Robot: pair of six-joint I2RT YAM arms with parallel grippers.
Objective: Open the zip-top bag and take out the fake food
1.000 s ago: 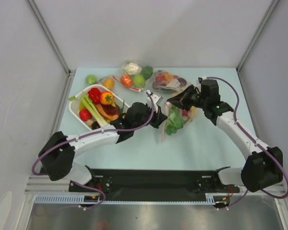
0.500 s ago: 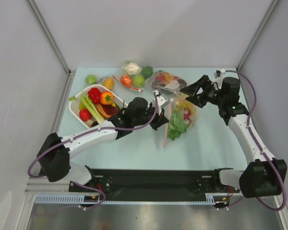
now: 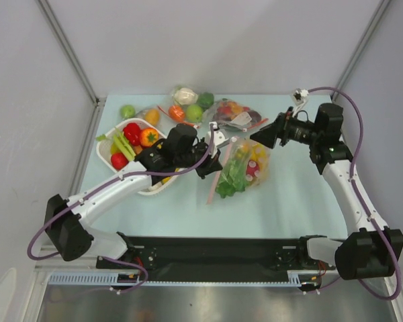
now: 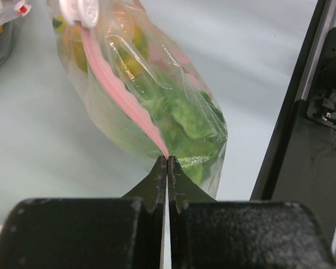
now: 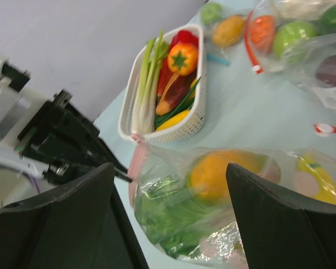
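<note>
At left, we find the white basket [image 3: 101, 151] on the surface [image 3: 289, 201]. Beside it, the left pincer [image 4: 167, 162] is clamped together on the pink zip strip [image 4: 120, 89] of the zip-top bag [image 3: 240, 166], which holds lettuce [image 4: 182, 120] and an orange-yellow fruit [image 5: 213, 174]. The right pincer [image 3: 256, 137] stands apart, empty, just beyond the bag.

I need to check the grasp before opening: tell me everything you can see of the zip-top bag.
The zip-top bag is clear, crinkly plastic with a pink zip strip and a white slider at its far end. Green lettuce and an orange fruit show inside. The shut left gripper pinches the strip near its middle; the open right gripper is off it. It seems to hang above the table.
</note>
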